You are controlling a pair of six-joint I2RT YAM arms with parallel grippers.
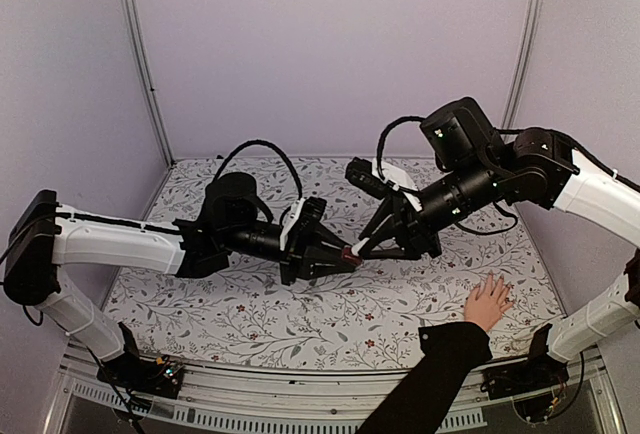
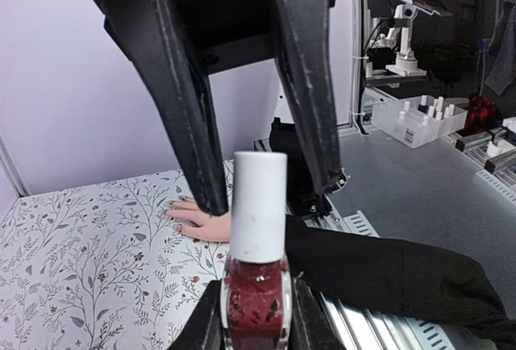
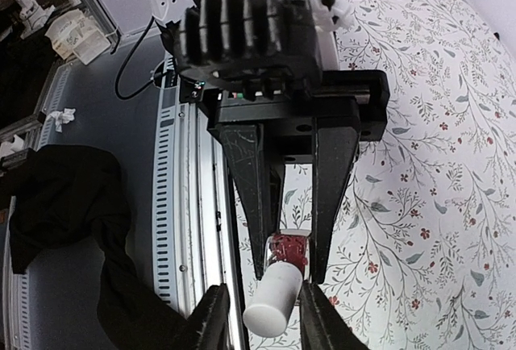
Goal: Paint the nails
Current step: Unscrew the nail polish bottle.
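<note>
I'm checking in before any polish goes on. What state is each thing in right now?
left gripper: shut on the bottle.
bottle: held, closed.
cap: on the bottle.
right gripper: fingers on either side of the cap; grip unclear.
hand: flat on the table, fingers spread.
nails: too small to tell if painted.

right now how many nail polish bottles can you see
1. The dark-red nail polish bottle with a white cap is clamped in the left gripper above the table, its cap inside the open right gripper.
</note>
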